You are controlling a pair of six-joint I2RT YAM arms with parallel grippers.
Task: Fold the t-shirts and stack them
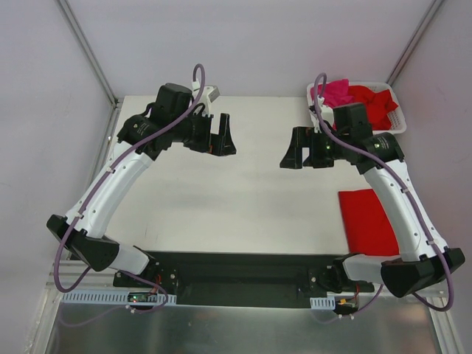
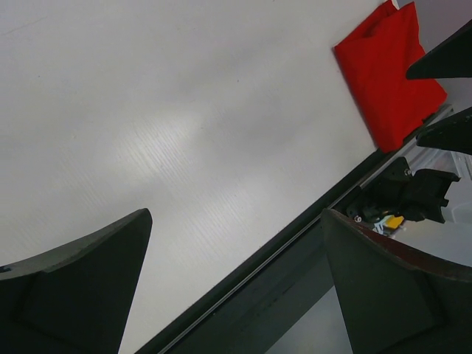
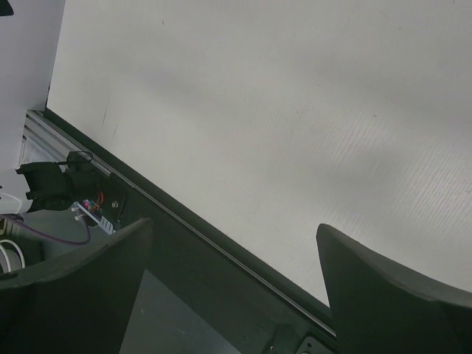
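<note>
A folded red t-shirt [image 1: 369, 220] lies flat on the table at the right, partly under the right arm; it also shows in the left wrist view [image 2: 387, 74]. Loose shirts lie in the white basket [image 1: 393, 125] at the back right: a magenta-pink one [image 1: 335, 92] and a red one [image 1: 374, 102]. My left gripper [image 1: 223, 136] is open and empty, raised above the table's middle back. My right gripper [image 1: 293, 155] is open and empty, facing it, left of the basket. Both wrist views show bare table and the black front rail between the jaws.
The white table [image 1: 243, 199] ends at a black front rail [image 1: 243, 262] where the arm bases stand. Grey walls and metal posts enclose the back and sides. Purple cables loop over both arms.
</note>
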